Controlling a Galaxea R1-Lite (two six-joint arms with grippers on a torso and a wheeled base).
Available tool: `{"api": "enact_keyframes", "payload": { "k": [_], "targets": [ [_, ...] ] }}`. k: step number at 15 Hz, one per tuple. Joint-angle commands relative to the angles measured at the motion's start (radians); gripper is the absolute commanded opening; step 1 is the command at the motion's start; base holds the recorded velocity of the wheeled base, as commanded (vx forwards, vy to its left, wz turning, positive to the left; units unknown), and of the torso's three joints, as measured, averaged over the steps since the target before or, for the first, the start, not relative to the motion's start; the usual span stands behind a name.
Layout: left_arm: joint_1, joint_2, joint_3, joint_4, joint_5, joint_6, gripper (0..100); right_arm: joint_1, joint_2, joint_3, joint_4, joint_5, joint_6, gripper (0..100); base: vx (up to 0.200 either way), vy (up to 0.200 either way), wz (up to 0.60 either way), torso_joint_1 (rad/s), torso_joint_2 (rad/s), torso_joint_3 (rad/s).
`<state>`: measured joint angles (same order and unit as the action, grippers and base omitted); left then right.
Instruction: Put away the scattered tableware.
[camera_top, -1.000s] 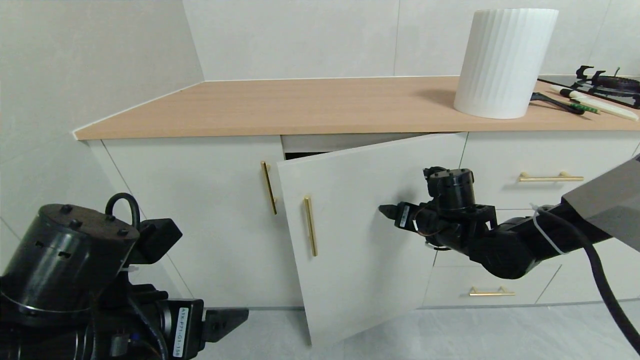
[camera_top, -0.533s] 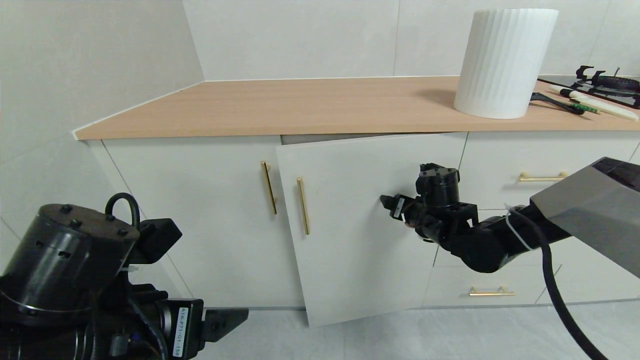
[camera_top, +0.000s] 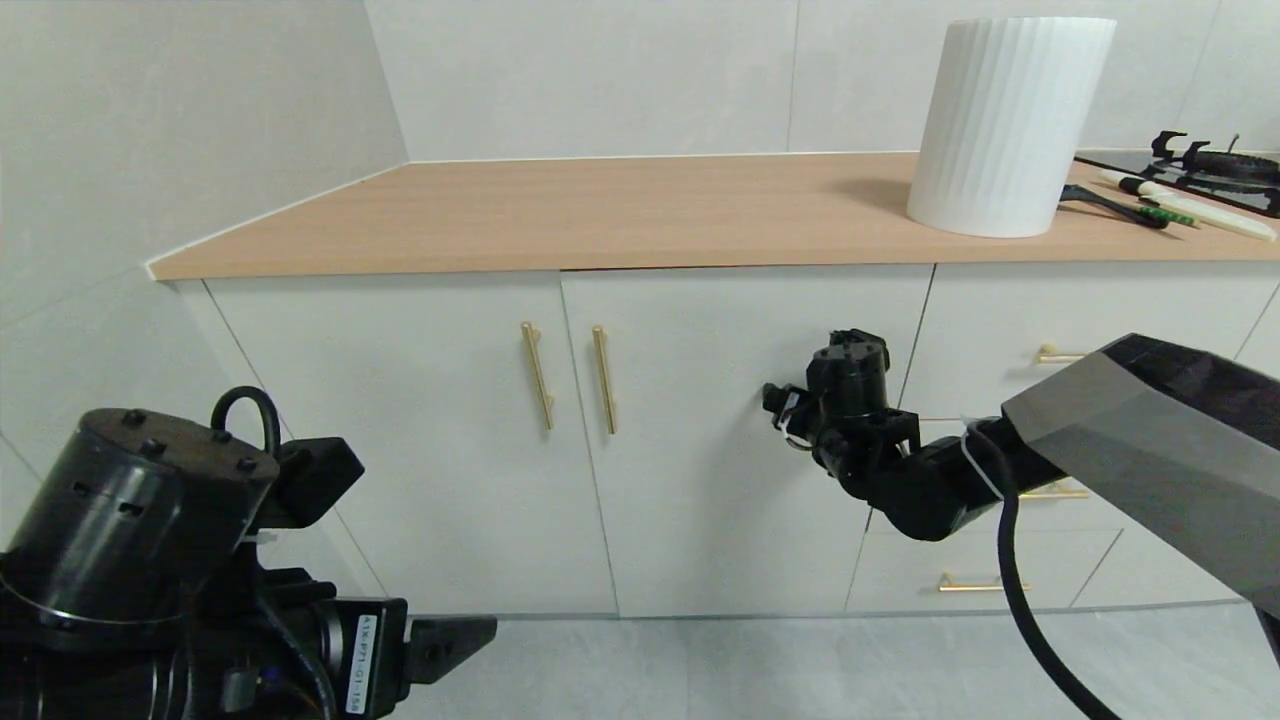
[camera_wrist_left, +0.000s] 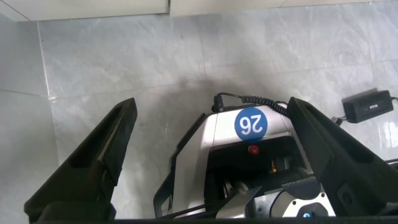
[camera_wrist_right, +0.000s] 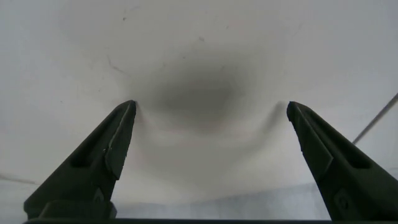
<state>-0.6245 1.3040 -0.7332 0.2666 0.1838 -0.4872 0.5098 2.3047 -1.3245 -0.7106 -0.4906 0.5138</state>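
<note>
The white cabinet door (camera_top: 720, 450) with its gold handle (camera_top: 603, 378) sits flush under the wooden countertop (camera_top: 600, 210). My right gripper (camera_top: 778, 405) is open, and both fingertips press on the door's face (camera_wrist_right: 205, 74), right of the handle. A black-handled utensil (camera_top: 1110, 205) and a white-and-green one (camera_top: 1190, 212) lie on the counter at the far right. My left gripper (camera_wrist_left: 211, 109) hangs low at the left, open and empty, above the grey floor tiles (camera_wrist_left: 155, 56).
A tall white ribbed container (camera_top: 1010, 125) stands on the counter beside the utensils, with a black stove grate (camera_top: 1215, 162) behind them. Drawers with gold handles (camera_top: 990, 583) lie right of the door. A second door (camera_top: 400, 440) sits to its left.
The cabinet door swung from half open to fully shut as my right gripper pushed forward against it. The left arm has not moved.
</note>
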Motion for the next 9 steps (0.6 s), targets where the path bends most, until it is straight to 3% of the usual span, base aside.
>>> {"api": "enact_keyframes", "payload": {
  "k": [1, 4, 7, 9],
  "targets": [
    [0.0, 0.001, 0.0, 0.0, 0.0, -0.001, 100, -0.001, 0.025, -0.013, -0.009, -0.005, -0.001, 100, 0.0, 0.0, 0.0, 0.0, 0.0, 0.0],
    [0.0, 0.001, 0.0, 0.0, 0.0, -0.001, 100, 0.012, -0.044, 0.054, -0.001, 0.023, 0.005, 100, 0.0, 0.0, 0.0, 0.0, 0.0, 0.0],
    [0.0, 0.001, 0.0, 0.0, 0.0, -0.001, 100, 0.036, -0.251, 0.326, -0.006, 0.348, 0.002, 100, 0.0, 0.0, 0.0, 0.0, 0.0, 0.0],
    [0.0, -0.002, -0.002, 0.0, 0.0, -0.001, 100, 0.032, -0.323, 0.399, 0.003, 0.475, -0.003, 100, 0.0, 0.0, 0.0, 0.0, 0.0, 0.0]
  ]
}}
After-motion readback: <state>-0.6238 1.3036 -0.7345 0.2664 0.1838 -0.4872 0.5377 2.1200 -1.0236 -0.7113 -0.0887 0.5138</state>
